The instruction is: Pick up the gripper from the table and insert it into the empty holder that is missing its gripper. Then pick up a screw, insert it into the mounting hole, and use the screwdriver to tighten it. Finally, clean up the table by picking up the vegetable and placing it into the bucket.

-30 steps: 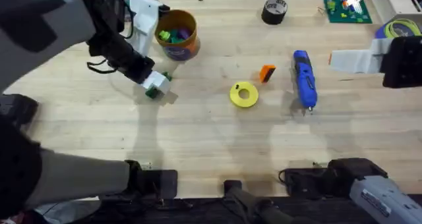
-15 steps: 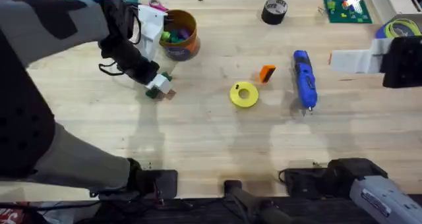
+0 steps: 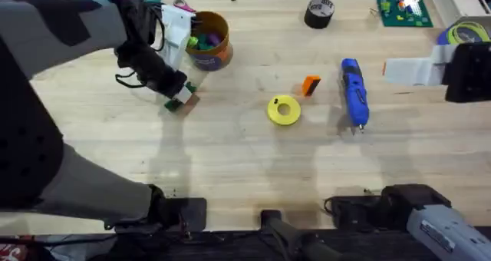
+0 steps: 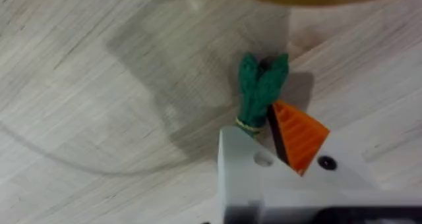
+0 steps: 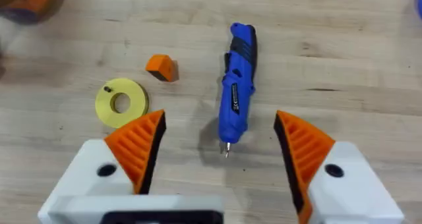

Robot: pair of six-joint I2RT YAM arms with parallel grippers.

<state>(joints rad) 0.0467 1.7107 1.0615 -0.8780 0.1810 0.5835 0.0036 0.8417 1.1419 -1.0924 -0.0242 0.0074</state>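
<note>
My left gripper (image 3: pixel 182 100) is down on the table just in front of the bucket (image 3: pixel 207 40), shut on the vegetable (image 4: pixel 262 85), whose green leaves stick out past the fingertips. One finger carries an orange ribbed pad (image 4: pixel 298 137). The other is a bare white mount with an open hole, the holder (image 4: pixel 245 171). The loose orange gripper (image 3: pixel 310 85) lies mid-table next to the blue screwdriver (image 3: pixel 354 92). My right gripper (image 5: pixel 221 128) hangs open above the screwdriver (image 5: pixel 236 85), well clear of it. The screw is too small to pick out.
A flat yellow ring (image 3: pixel 284 110) with a small dark speck on it lies by the orange gripper. A black tape roll (image 3: pixel 319 12) and a green board (image 3: pixel 402 8) sit at the back. Colourful toys fill the bucket. The near half of the table (image 3: pixel 253 176) is bare wood.
The left arm swung right and toward the bucket, then eased slightly back left, the vegetable staying at its fingertips. The right arm has not moved.
</note>
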